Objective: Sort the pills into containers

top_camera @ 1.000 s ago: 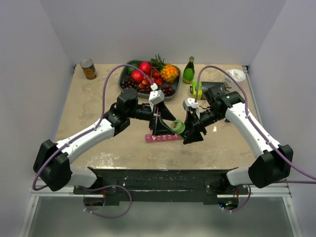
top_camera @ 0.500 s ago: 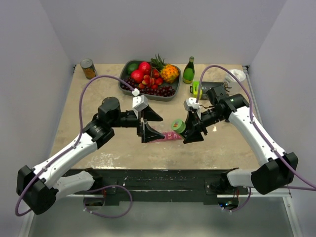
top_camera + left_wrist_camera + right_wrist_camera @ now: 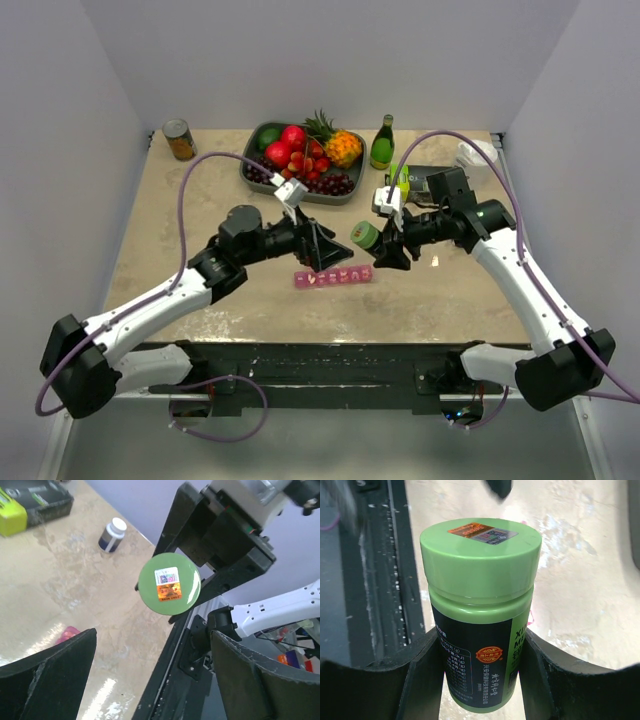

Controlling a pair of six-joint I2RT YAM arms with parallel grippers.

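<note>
Movement since the earlier frame: the organizer [image 3: 333,277] lies where it did, flat on the table [image 3: 170,230] toward the front; whether its lids are open is too small to tell. The bottle [image 3: 363,236] has been carried slightly rearward, clear of the strip. The left gripper [image 3: 328,252] has swung out and come back with its fingers [image 3: 50,680] spread to full width, grasping nothing. The right gripper [image 3: 378,246] is clamped on the bottle's dark body, below the green cap [image 3: 169,584]. The cap squarely faces the left gripper but sits apart from it. Assessment: cap removal is the step in hand. Recommended: advance the left gripper along the bottle's axis until the cap sits centred between the fingers. Close on the cap's rim only, then twist while the right grip holds firm. The bottle is tipped leftward; turn its mouth upward before the cap comes free, or pills may spill short of the compartments. A second small bottle [image 3: 112,535] stands well apart.
</note>
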